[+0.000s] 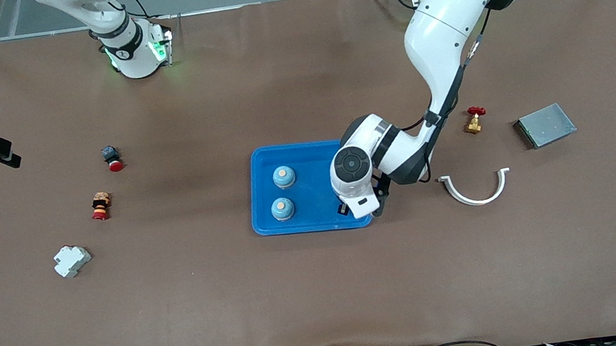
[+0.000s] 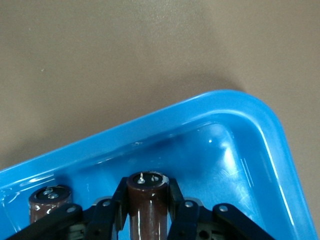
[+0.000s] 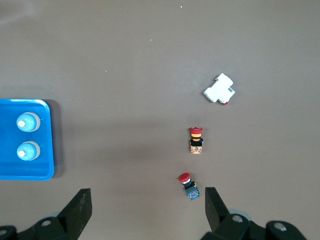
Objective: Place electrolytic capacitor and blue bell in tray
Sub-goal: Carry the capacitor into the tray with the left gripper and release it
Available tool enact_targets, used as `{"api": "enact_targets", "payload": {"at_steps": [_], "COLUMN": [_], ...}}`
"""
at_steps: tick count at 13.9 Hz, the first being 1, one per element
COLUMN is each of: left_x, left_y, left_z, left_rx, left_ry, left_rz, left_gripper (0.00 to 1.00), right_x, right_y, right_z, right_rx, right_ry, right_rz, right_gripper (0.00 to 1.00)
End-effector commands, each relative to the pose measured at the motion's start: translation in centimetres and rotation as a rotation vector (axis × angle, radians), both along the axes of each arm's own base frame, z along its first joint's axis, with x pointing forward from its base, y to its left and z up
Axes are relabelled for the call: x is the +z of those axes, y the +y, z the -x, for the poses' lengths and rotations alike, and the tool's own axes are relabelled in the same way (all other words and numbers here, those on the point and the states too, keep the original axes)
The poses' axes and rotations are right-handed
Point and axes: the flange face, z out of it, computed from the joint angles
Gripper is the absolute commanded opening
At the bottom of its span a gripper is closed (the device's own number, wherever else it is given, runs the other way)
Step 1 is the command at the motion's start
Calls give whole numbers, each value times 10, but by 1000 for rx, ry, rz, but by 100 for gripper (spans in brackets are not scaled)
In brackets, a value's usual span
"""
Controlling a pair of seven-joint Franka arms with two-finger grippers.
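Note:
The bright blue tray [image 1: 315, 163] lies mid-table. Two blue bells [image 1: 284, 177] [image 1: 282, 209] stand in it, toward the right arm's end. My left gripper [image 1: 346, 208] is low inside the tray's corner toward the left arm's end, nearer the front camera. In the left wrist view it [image 2: 146, 189] is shut on a brown electrolytic capacitor [image 2: 146, 210], over the tray [image 2: 250, 102]. A second brown capacitor [image 2: 49, 199] sits in the tray beside it. My right gripper [image 3: 146, 194] is open and empty, high over bare table. The tray [image 3: 10, 172] and bells [image 3: 28, 121] show below it.
Toward the right arm's end lie a red push button [image 1: 113, 159], an orange-and-red button [image 1: 100, 206] and a white breaker [image 1: 72, 261]. Toward the left arm's end lie a brass valve with a red handle [image 1: 474, 120], a white curved clamp [image 1: 476, 189] and a grey metal box [image 1: 544, 126].

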Motion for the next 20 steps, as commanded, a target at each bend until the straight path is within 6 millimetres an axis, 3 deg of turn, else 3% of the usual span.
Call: {"api": "enact_targets", "payload": {"at_steps": [1,2,5,9,15,20], "left_x": [3,3,12,62,140,229], "left_y": [-1,-2,-3,7,54,125], "left_z": [-4,-3,-4,-21,-34,-48], "left_rx": [1,-3,-23,-10,-105,-231], "left_ry": [-29,-31,-51,-113,-64,-13], "left_rz": [-12,-14,-21,-5,-61,-17], "left_gripper": [94,100,100,100,100,100], "right_x": [4,4,10,14,13,12], "right_y": [-4,-5,-6,-7,-8,-8], "right_z": [9,10,11,14,15,14], "right_rx": [-6,-5,5,5,3,2], "right_ry": [-7,-9,-25,-27,-24,-24], "right_rz": [-4,6,34,51,51,51], "right_gripper": [100,100,100,100,100,100]}}
